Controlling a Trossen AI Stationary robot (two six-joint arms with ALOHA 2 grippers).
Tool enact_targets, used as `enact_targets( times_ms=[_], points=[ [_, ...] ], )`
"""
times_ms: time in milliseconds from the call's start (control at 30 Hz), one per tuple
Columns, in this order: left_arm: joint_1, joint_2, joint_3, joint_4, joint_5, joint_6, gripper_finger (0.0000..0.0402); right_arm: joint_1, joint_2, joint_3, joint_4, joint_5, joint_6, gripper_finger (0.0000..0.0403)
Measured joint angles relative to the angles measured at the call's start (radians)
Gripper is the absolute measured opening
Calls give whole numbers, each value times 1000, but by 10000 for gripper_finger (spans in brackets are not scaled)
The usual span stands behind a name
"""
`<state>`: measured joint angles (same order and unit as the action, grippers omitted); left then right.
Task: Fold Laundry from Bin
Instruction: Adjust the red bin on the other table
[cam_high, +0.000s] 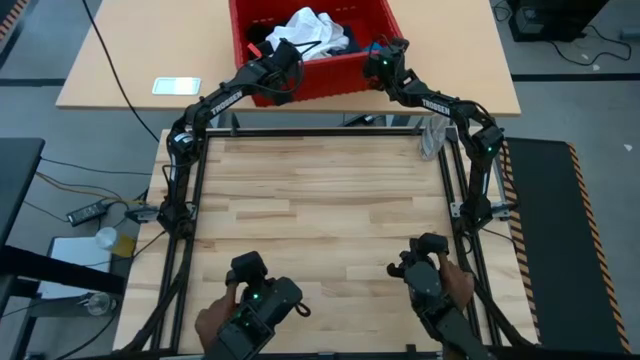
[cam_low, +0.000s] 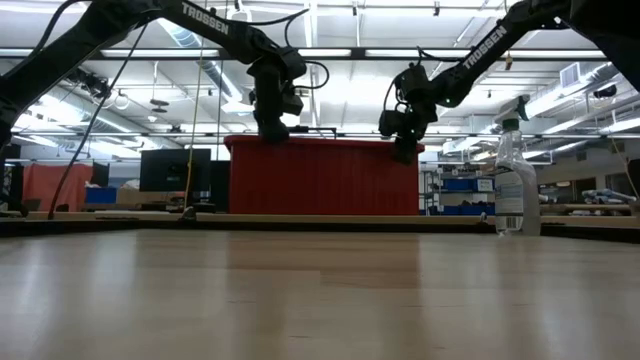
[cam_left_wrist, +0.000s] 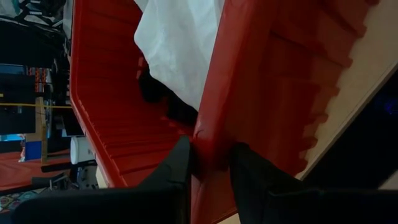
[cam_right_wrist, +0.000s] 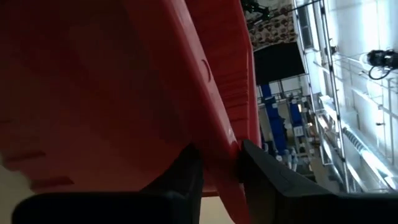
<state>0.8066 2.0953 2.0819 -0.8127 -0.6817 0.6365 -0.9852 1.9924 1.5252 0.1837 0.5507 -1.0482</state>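
Both grippers, left gripper (cam_left_wrist: 208, 165) and right gripper (cam_right_wrist: 221, 165), clench the near rim of the bin (cam_high: 330, 75); stiff plastic, soft light laundry (cam_high: 310, 35) inside

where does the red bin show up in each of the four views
High view: the bin sits top centre, beyond the table.
Low view: wide red wall at centre, between the grippers.
Left wrist view: its rim fills the middle, left gripper clamped on it.
Right wrist view: red wall across the left, right gripper astride the rim.
Shared landmark: the thick rim.
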Motion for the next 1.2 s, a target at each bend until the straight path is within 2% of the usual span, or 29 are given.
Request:
enact_targets(
  times_ms=[233, 400, 567, 800, 967, 1067, 1200],
  points=[
    [5, 0, 0, -10, -1, 14, 73, 40, -15, -2, -33, 80, -31, 87],
    [15, 0, 0, -13, -4, 52, 73, 81, -56, 2, -211, 113, 115, 90],
    [18, 0, -1, -12, -4, 68, 73, 136, -79, -2, -276, 206, 148, 94],
    [19, -9, -3, -25, 2, 69, 73, 193, -134, -5, -431, 197, 263, 96],
    [15, -20, -5, -31, 26, 51, 75, 205, -139, -3, -467, 207, 311, 102],
    [12, -21, -4, -47, 26, -25, 97, 207, -140, -3, -465, 204, 322, 118],
    [10, -25, -2, -71, 60, -107, 175, 209, -157, -3, -470, 134, 345, 167]
  ],
)
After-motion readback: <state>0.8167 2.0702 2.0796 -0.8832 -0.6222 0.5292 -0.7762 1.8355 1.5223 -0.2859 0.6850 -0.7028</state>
